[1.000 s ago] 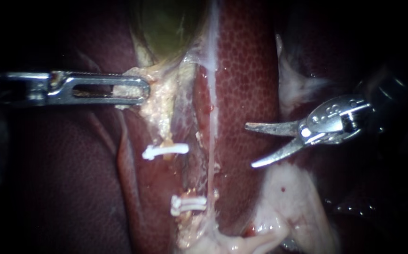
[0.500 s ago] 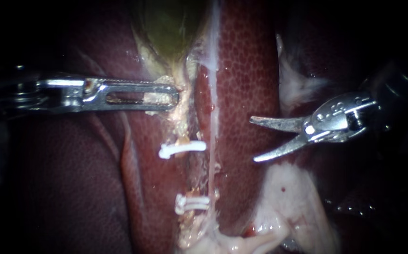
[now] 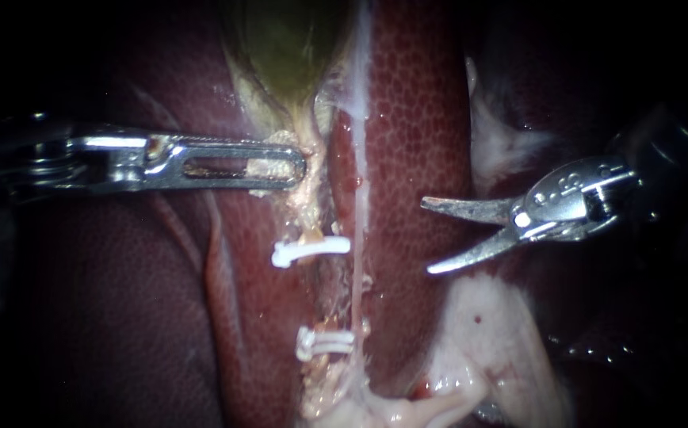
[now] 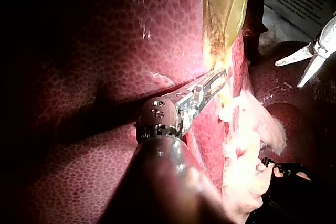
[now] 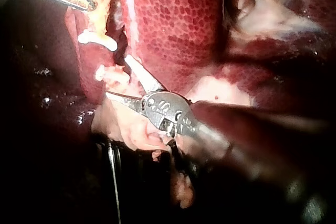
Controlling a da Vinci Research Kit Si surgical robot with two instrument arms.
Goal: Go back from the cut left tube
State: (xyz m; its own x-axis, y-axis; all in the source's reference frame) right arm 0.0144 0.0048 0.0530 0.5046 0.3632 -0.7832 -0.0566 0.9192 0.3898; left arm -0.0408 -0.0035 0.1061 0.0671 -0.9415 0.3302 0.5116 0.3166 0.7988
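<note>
Endoscope view: the left instrument [image 3: 296, 166] comes in flat from the left, and its pincer is clamped down on the pale fatty tissue [image 3: 269, 166] right under the tip of the gallbladder [image 3: 284, 47]. You can see some of that tissue through the slot in the pincer. Honestly I can't tell if it has the tube end itself in there or just the fat around it.

The cut left tube [image 3: 306, 218] runs down from that grip. Its upper piece ends at the upper clip [image 3: 310, 250], a white one lying crosswise. Then there's an open gap, and below it the lower clips [image 3: 326, 342], which look like two stacked close together, sit on the bottom piece. Just beside all this, the thin pale right tube [image 3: 356, 277] runs straight down in one piece along the edge of the liver [image 3: 415, 119].

The right instrument [image 3: 426, 238] comes in from the right. Its tip is a pair of blades, and that pincer is wide open with nothing in it, hanging over the liver well apart from the clips and the cut. Both blade tips point toward the tubes. The left wrist view agrees: blades spread, off to the side, clear of the grip.
</note>
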